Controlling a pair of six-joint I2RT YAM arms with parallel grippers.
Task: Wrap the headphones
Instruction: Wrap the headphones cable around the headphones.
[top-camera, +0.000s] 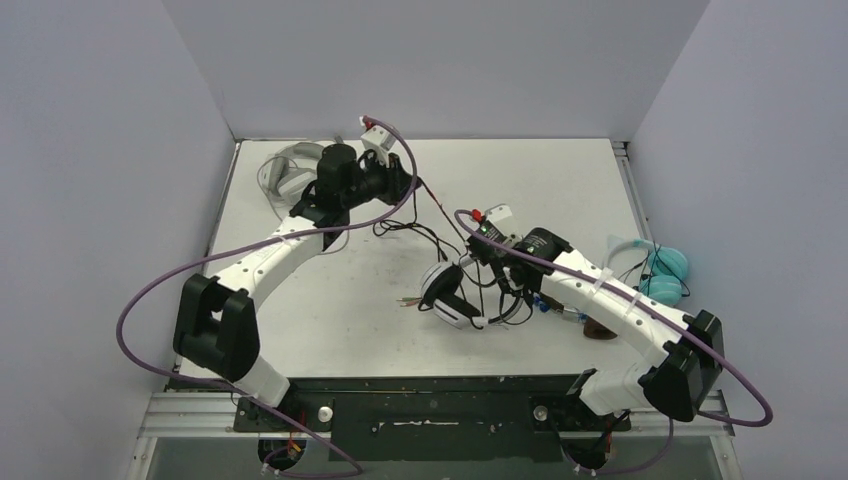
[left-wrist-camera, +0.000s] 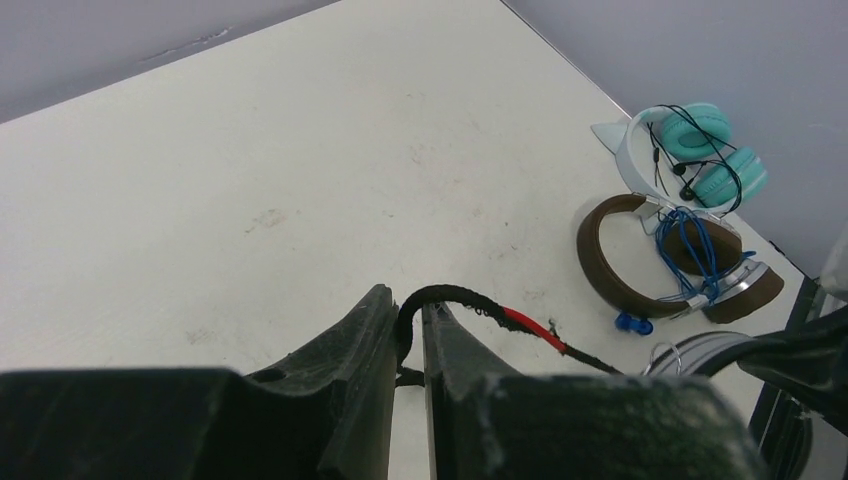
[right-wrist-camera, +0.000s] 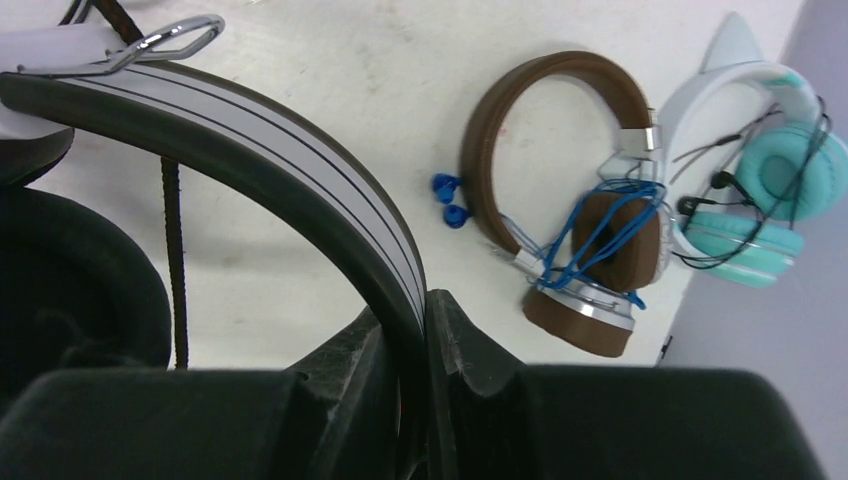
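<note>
The black-and-white headphones (top-camera: 447, 294) sit mid-table, and my right gripper (top-camera: 492, 262) is shut on their band. In the right wrist view the striped band (right-wrist-camera: 300, 175) runs between the fingers of the right gripper (right-wrist-camera: 410, 312), with a black ear cup (right-wrist-camera: 70, 290) at left. Their black cable (top-camera: 440, 233) leads back to my left gripper (top-camera: 412, 188), which is shut on it. The left wrist view shows the cable (left-wrist-camera: 455, 295) bent over the tips of the left gripper (left-wrist-camera: 408, 305), with a red stretch (left-wrist-camera: 530, 326) just beyond.
Brown headphones (right-wrist-camera: 590, 200) bound with blue cable lie at the right edge, partly under my right arm (top-camera: 620, 300). Light teal headphones (top-camera: 662, 272) lie beside them. Pale grey headphones (top-camera: 285, 170) sit at the back left, behind my left arm. Walls close three sides.
</note>
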